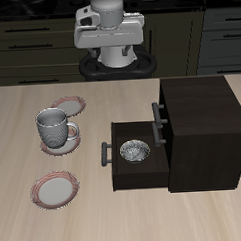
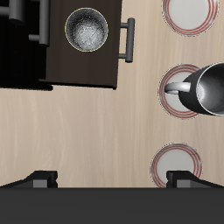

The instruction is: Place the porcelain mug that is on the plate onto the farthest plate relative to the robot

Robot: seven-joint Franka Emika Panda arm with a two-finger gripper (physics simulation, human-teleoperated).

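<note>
Porcelain mug [image 1: 55, 129] on the plate [image 1: 65, 141] (middle of three).

I find the porcelain mug [image 1: 55, 129] [image 2: 208, 90] standing upright on the plate [image 1: 70, 138] [image 2: 178, 99], the middle one of three saucers set in a row on the table. The mug is pale grey-white with a faint speckled glaze; its mouth faces up and it looks empty. From the wrist view its single loop handle points toward the dark drawer unit. The mug covers most of its plate, leaving only part of the pinkish-red rim visible. The farthest plate [image 1: 55, 188] [image 2: 189, 10] lies flat nearest the table's front edge, white centre bare, close to the mug's plate.
</note>
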